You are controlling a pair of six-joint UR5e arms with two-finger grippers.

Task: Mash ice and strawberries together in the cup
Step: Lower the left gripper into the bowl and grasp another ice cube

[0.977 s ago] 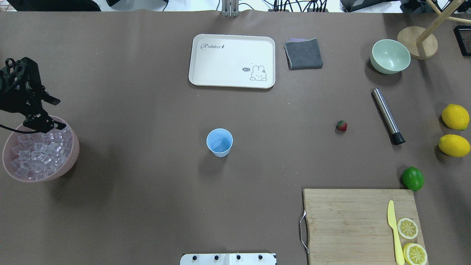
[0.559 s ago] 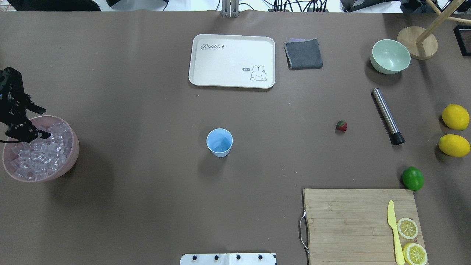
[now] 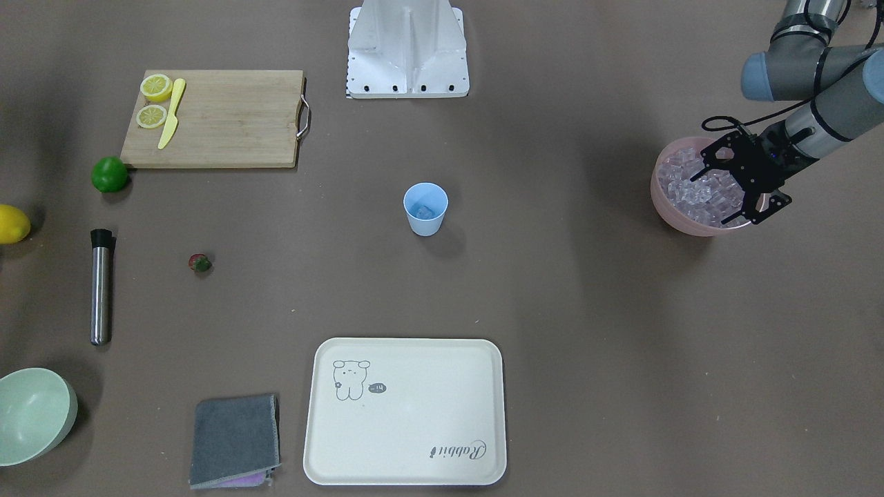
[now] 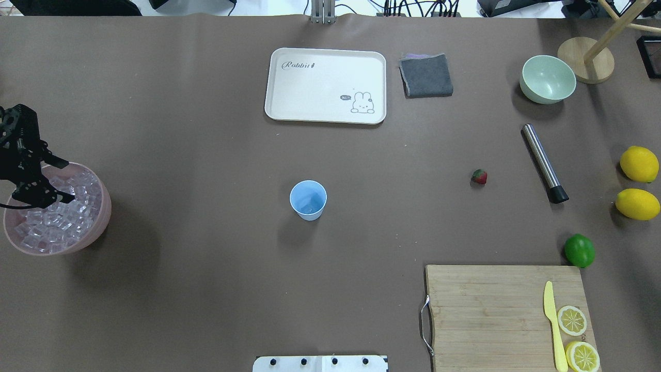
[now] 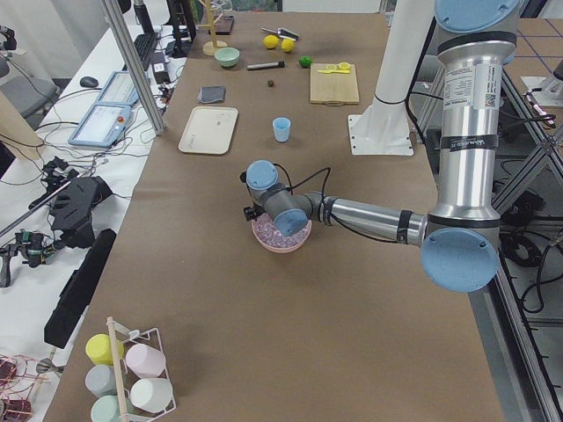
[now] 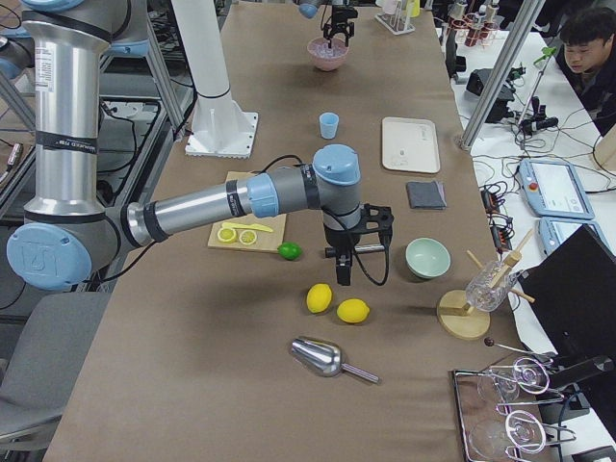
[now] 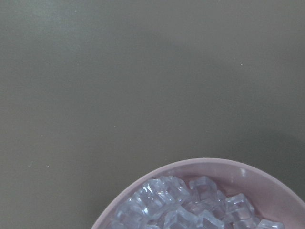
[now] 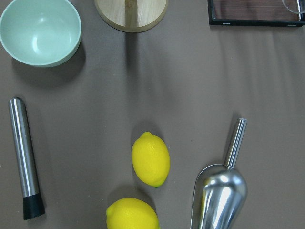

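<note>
The light blue cup [image 4: 308, 200] [image 3: 425, 208] stands upright mid-table, with what looks like one clear cube at its bottom. Ice [image 4: 54, 219] [image 7: 186, 207] fills a pink bowl [image 4: 105, 209] at the table's left end. My left gripper [image 4: 57, 181] [image 3: 726, 195] hangs over that bowl, open, its fingers just above the top cubes. The strawberry [image 4: 479, 176] [image 3: 200, 262] lies alone on the table right of the cup. My right gripper [image 6: 344, 274] shows only in the exterior right view, above the table near the lemons; it is open.
A steel muddler [image 4: 545, 163] lies beyond the strawberry, with two lemons [image 4: 639, 164] and a lime [image 4: 579, 250] nearby. A cutting board [image 4: 490, 310] carries a yellow knife and lemon slices. A white tray [image 4: 325, 85], grey cloth [image 4: 426, 75], green bowl [image 4: 547, 79] and metal scoop [image 8: 221, 191] are also here.
My left gripper has moved left and down from above the bowl's far rim to just above the ice. Cup, strawberry and everything else are unmoved.
</note>
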